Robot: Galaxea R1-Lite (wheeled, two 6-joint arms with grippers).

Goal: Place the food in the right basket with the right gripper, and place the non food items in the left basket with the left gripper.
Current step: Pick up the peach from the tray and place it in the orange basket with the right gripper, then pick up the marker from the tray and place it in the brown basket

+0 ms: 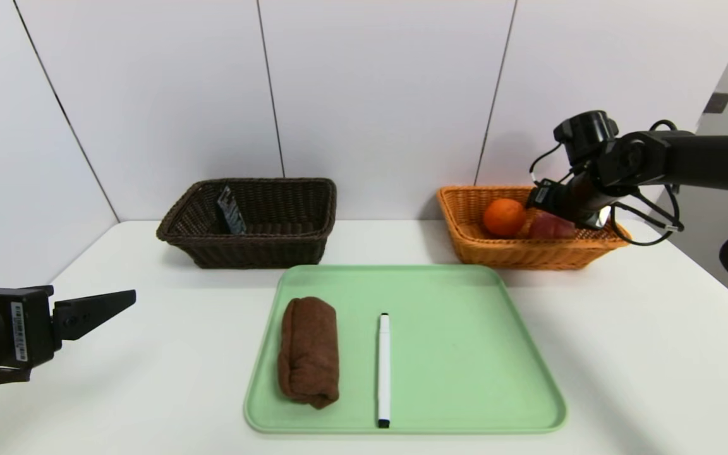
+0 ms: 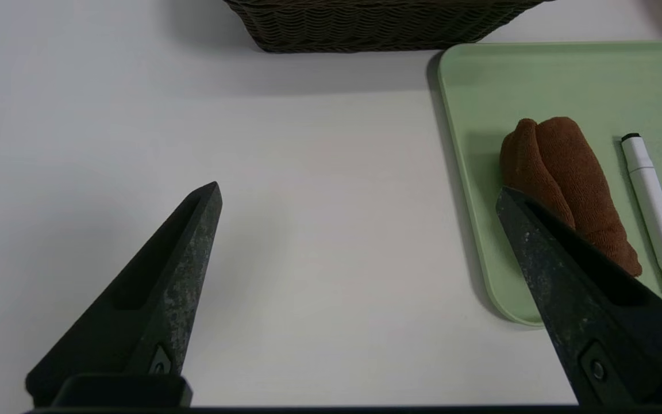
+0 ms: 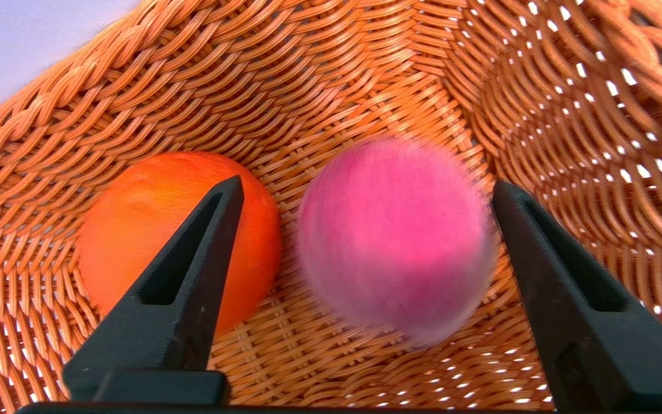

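1. Left tool (image 2: 360, 195) hovers above the white surface (image 1: 149, 354) at 9 o'clock of the green tray (image 1: 465, 328), fingers spread, gripping nothing.
2. Tray contents: brown rolled towel (image 1: 309, 351) at 9 o'clock of the white marker (image 1: 383, 370).
3. Dark basket (image 1: 250, 221) sits at 11 o'clock, something dark leaning inside.
4. Right tool (image 3: 365, 190) dips into the orange basket (image 1: 465, 215) at 1 o'clock, fingers apart around a blurred pink fruit (image 3: 394, 241) beside the orange (image 3: 158, 224).

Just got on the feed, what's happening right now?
The right gripper is open inside the orange basket, with a pink fruit between its fingers beside an orange. The left gripper hovers open left of the green tray, where a brown towel and marker wait.
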